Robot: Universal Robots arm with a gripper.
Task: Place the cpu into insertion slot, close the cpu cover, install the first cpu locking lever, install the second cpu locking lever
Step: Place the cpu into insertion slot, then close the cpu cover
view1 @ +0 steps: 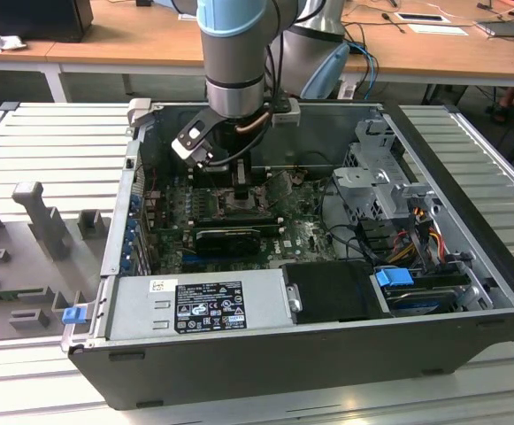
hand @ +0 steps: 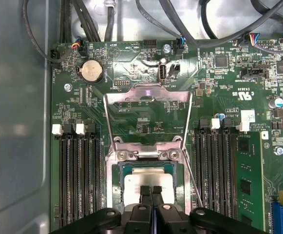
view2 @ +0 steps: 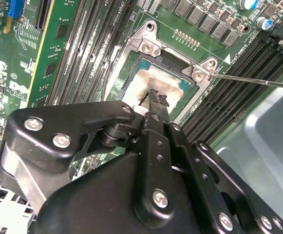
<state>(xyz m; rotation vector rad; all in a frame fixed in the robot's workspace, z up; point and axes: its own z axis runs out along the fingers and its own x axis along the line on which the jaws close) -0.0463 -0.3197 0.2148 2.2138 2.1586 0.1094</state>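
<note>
Just under the gripper (hand: 151,191), fingertips (hand: 145,191) together, the cpu (hand: 148,176) flat in the insertion slot (hand: 117,176), cpu cover (hand: 148,93) open.

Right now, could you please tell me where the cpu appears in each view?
Exterior view: hidden beneath the end effector.
First wrist view: cpu lying flat, just off the fingertips.
Second wrist view: cpu just past the fingertips.
Shared landmark: the two-screw bracket bordering it.

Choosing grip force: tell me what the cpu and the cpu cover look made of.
The cpu: probably metal-faced, matte; pale silvery-beige top with a soft sheen. The cpu cover: thin bare sheet metal, perhaps steel; bright glare along one bar.
</note>
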